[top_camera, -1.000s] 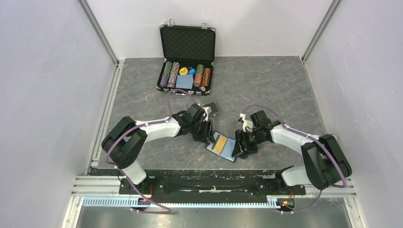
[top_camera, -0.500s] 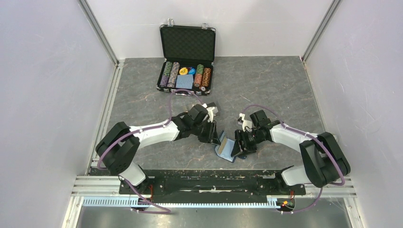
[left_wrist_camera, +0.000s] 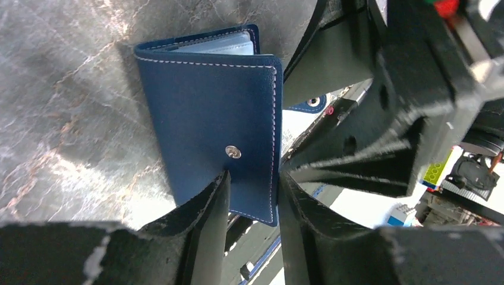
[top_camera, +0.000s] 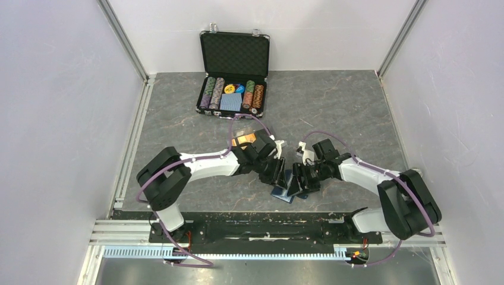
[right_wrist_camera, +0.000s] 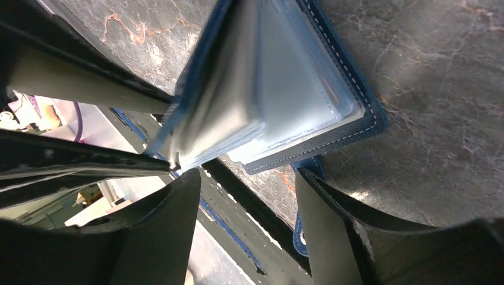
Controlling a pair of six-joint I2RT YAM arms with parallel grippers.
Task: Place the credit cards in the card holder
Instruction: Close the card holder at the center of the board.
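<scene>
The card holder (top_camera: 284, 191) lay on the counter (top_camera: 356, 107), well in front of the open chip briefcase (top_camera: 233, 65) and a little to its right, close to the bases of the arms. It was folded almost shut. The navy cover faced up in the left wrist view, with a metal snap stud (left_wrist_camera: 233, 152) on it. In the right wrist view the side toward the right gripper stood a little open, and the pale clear pockets (right_wrist_camera: 297, 89) showed inside.

The left gripper (left_wrist_camera: 252, 178) stood at the holder from the briefcase side. Its two fingers were apart with a clear gap, and the lower edge of the cover showed through this gap. One finger (left_wrist_camera: 208, 219) lay over the cover just below the stud, but I could not tell if it really pressed on it. The gripper was not clamped on anything.

The right gripper (right_wrist_camera: 246, 175) stood on the other side of the holder, farther to the right of the briefcase, and very close to the left gripper. Its fingers were wide apart. A corner of the holder lay between them, and neither finger closed on it.

One gold-orange credit card (top_camera: 242, 141) lay on the counter between the briefcase and the holder, partly hidden behind the left arm.
</scene>
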